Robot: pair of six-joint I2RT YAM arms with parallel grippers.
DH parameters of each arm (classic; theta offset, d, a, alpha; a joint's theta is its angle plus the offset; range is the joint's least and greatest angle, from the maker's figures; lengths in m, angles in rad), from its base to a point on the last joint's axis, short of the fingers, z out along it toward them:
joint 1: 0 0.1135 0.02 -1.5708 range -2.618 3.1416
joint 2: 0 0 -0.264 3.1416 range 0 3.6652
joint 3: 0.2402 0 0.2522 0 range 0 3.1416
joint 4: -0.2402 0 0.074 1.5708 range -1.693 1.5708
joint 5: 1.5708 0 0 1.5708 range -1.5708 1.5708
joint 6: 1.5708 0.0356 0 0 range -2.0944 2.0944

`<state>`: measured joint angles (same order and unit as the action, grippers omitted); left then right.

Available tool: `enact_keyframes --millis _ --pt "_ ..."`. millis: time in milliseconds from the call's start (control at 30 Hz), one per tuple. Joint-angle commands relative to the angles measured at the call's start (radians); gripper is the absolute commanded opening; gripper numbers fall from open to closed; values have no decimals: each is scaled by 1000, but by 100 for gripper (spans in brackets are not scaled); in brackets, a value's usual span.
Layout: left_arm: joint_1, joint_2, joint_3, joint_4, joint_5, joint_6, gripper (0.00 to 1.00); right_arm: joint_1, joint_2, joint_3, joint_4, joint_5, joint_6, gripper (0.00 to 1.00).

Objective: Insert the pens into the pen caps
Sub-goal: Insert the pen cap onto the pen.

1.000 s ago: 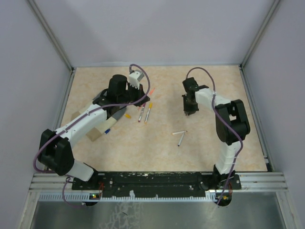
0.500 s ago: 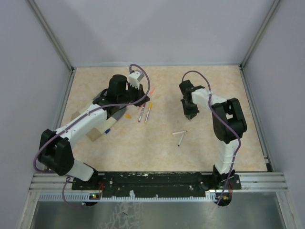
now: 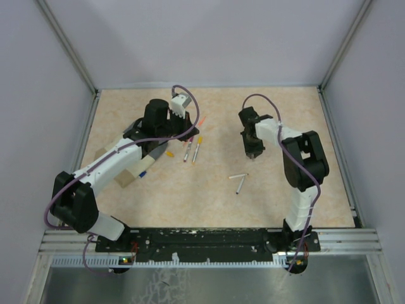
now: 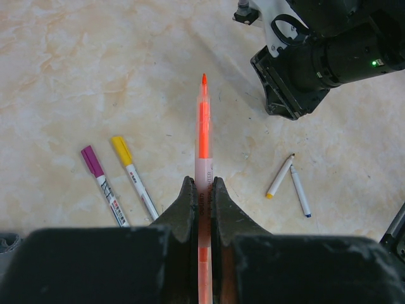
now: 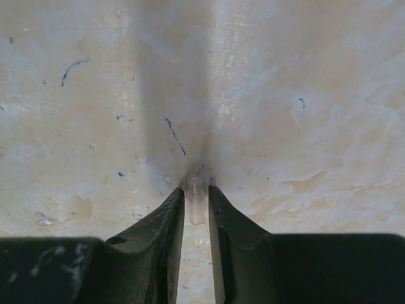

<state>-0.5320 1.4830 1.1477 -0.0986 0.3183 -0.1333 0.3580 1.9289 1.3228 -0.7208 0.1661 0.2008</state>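
My left gripper (image 4: 202, 185) is shut on an orange pen (image 4: 203, 126), whose bare tip points away from the jaws. In the top view that pen (image 3: 202, 120) sticks out above the table. My right gripper (image 5: 196, 190) is down at the table (image 5: 304, 76), slightly open. A small translucent pinkish pen cap (image 5: 196, 206) lies between its fingers with a thin gap on each side. From above, the right gripper (image 3: 252, 151) points straight down at the table, and the cap's end just shows at its fingertips.
Two uncapped pens lie mid-table, one yellow-tipped (image 4: 280, 177) and one blue-tipped (image 4: 300, 191). A magenta-capped pen (image 4: 101, 183) and a yellow-capped pen (image 4: 134, 183) lie to the left. A loose orange cap (image 3: 169, 153), a blue cap (image 3: 142, 173) and a beige box (image 3: 125, 179) sit by the left arm.
The right gripper has shifted slightly left and lower, and its jaws have widened around the cap. The left arm and its pen have not moved.
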Motion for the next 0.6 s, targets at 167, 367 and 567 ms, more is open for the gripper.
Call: enact_keyframes --millis 167,367,567 --pt "4 -24 -3 5 6 11 0 9 1 -93 5 -47 -28 24" --pt "4 -23 -2 5 6 12 0 5 4 -116 20 -75 -40 24" --pt "3 -24 -3 5 6 12 0 -12 -11 -146 26 -108 -42 23"
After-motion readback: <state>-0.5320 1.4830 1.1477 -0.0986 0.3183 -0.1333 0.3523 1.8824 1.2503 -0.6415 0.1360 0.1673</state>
